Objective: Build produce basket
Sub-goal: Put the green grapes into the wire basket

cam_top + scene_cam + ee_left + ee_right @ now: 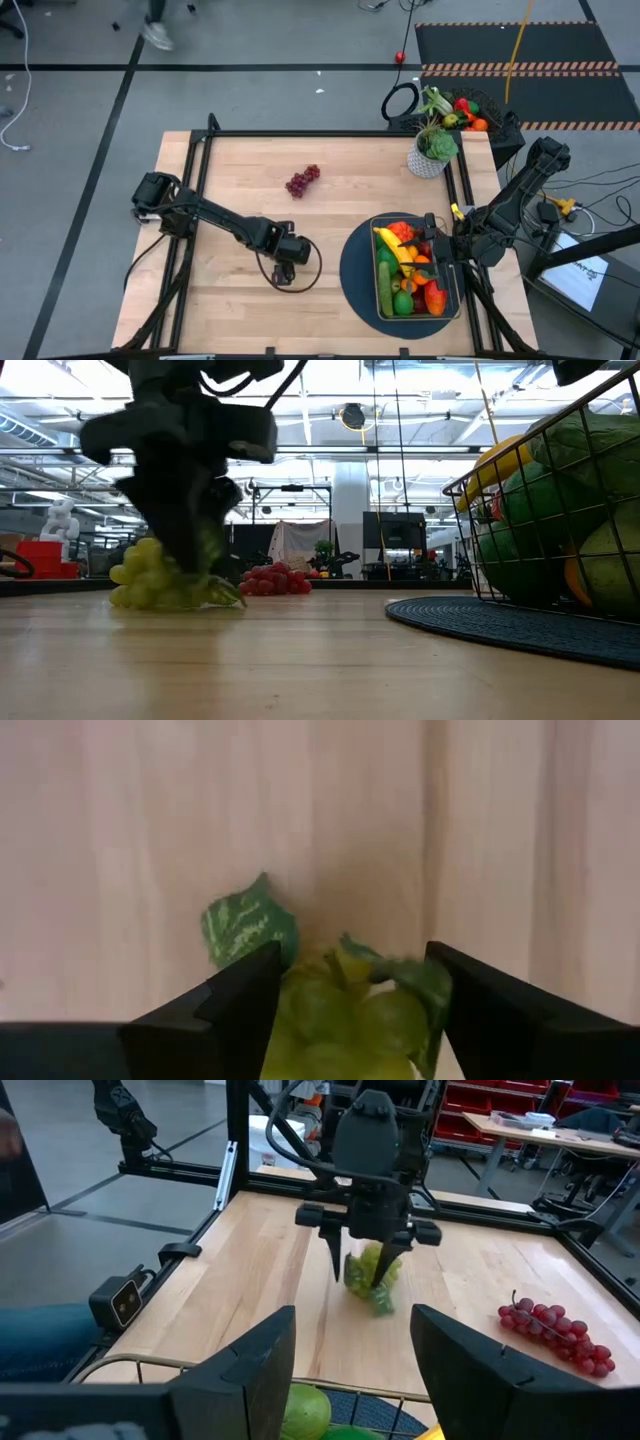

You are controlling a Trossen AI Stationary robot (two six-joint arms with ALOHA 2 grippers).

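Pale wooden tabletop (240, 215) carries a dark round mat (355, 270) under the bronze wire-mesh basket (382, 296) of plastic produce (405, 270); left gripper (284, 272) is closing around the green grape bunch (340, 1005) resting on the wood; purple grape bunch (302, 180) lies well apart; right gripper (437, 247) hangs half-spread and empty above the basket.

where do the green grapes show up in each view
High view: hidden beneath the left hand, left of the basket.
Low view: green grapes at left on the table, under that hand.
Left wrist view: bottom centre, between its fingers.
Right wrist view: upper centre, between the left hand's fingers.
Shared landmark: red grapes.
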